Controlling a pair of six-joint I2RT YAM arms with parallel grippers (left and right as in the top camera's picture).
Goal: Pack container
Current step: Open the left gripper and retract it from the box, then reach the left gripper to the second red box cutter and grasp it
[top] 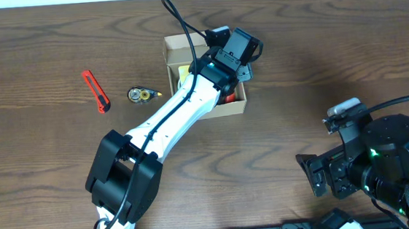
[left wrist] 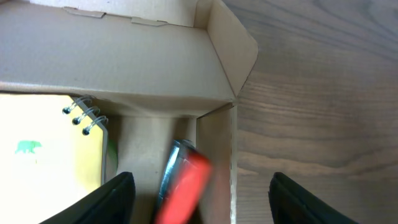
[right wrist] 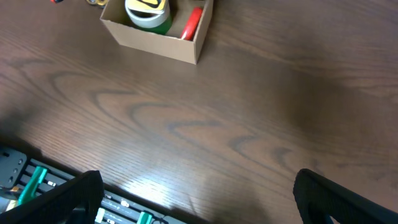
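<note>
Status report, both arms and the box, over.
Left gripper open above the container. Right gripper open, off to the side. Container open, yellow notebook and red item inside. Red cutter lies outside it.

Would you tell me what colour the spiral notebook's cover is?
The notebook is yellow, clearest in the left wrist view.

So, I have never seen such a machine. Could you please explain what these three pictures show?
Two robot arms work at a wooden table. One picture looks down from above; the other two come from cameras on the wrists. The left gripper hangs open over a cardboard box and holds nothing. Inside the box are a yellow notepad and a red thing. The right gripper is open too, away from the box. A red knife and a small tape dispenser lie on the table.
</note>
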